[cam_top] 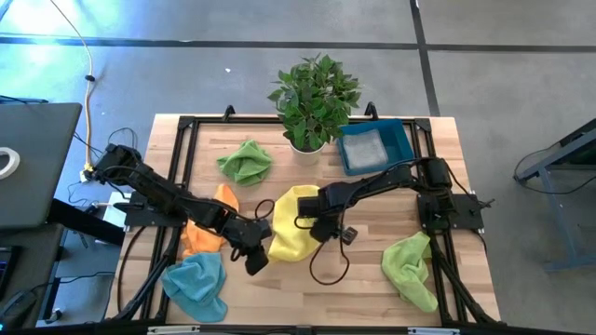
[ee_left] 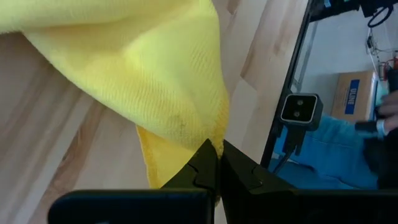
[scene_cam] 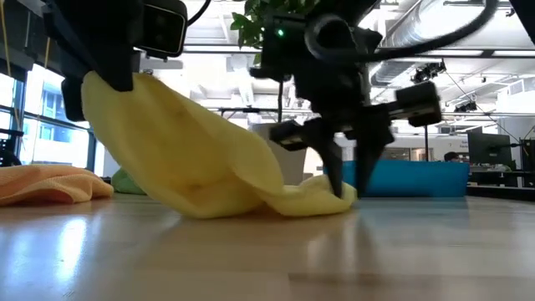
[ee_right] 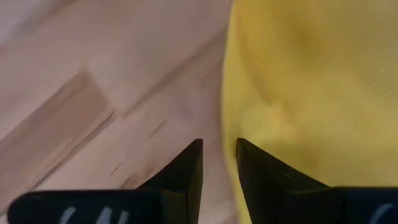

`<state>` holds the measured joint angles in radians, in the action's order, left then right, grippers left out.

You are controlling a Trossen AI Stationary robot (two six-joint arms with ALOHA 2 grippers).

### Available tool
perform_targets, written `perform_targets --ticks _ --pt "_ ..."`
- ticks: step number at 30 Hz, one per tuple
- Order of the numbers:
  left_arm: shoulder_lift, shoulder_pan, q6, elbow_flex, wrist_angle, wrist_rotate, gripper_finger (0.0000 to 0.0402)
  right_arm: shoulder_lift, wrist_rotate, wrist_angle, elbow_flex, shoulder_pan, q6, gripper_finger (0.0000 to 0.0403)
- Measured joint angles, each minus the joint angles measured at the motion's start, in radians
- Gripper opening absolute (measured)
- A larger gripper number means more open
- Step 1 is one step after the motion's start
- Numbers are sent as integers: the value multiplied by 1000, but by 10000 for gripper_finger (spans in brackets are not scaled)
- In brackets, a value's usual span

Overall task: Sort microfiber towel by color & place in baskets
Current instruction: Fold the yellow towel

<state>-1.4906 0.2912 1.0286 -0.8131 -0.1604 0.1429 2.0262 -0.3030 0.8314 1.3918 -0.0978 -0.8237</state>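
The yellow towel (cam_top: 291, 226) lies at the middle of the tabletop (cam_top: 372, 279), one corner lifted clear of the wood and the rest draped down to the surface. The left gripper (ee_left: 217, 152) is closed on that raised corner; its wrist view shows both fingers pinched together with yellow fabric caught between them. The right gripper (ee_right: 219, 155) stands at the opposite edge of the same towel, fingertips close to the wood, with its fingers a narrow gap apart; bare wood shows between them, so nothing is held there yet. In the low view the right gripper's fingers point straight down just behind the low fold of the cloth. The basket (cam_top: 377, 146) is a dark teal-blue bin at the far edge of the tabletop, right of centre, beside a potted plant (cam_top: 315, 98), and it already carries a pale cloth. Other towels remain unsorted: a green towel (cam_top: 246, 162) towards the far side, an orange towel (cam_top: 207, 228) beneath the left arm, a blue towel (cam_top: 196, 287) at the near left, and a lime-green towel (cam_top: 411, 268) at the near right. The step in hand appears to be a two-arm pickup of the yellow towel. The next move likely calls for the right gripper to shift onto the fabric edge, close on it, and then lift together with the left.
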Motion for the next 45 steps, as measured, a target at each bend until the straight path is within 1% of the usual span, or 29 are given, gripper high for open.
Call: perform_targets --ticks 5,11,13,16,18,20,24,27,33,36,39,42,45 --pt "0 13 0 0 0 0 0 0 16 159 0 0 39 87" --pt "0 30 0 0 0 3 0 0 30 230 42 0 108 87" --pt "0 34 0 0 0 3 0 0 75 199 63 0 109 87" --pt "0 40 4 0 0 2 0 0 176 89 81 4 119 87" --pt "0 45 14 0 0 2 0 0 235 7 82 17 157 87" --pt "0 48 16 0 0 1 0 0 254 -49 83 38 201 87" --pt "0 51 19 0 0 1 0 0 256 -63 83 79 279 88" --pt "0 51 18 0 0 -1 0 0 229 -40 83 110 335 101" --pt "0 50 16 0 0 -1 0 0 22 -9 83 153 438 147" --pt "0 50 8 0 0 -1 0 0 -38 -9 83 159 450 160" --pt "0 50 -1 0 0 -5 0 0 -86 1 83 153 449 162" --pt "0 49 -11 0 0 -6 0 0 -91 2 83 144 445 158" --pt "0 48 -11 0 0 -14 0 0 -10 -24 83 140 443 153"
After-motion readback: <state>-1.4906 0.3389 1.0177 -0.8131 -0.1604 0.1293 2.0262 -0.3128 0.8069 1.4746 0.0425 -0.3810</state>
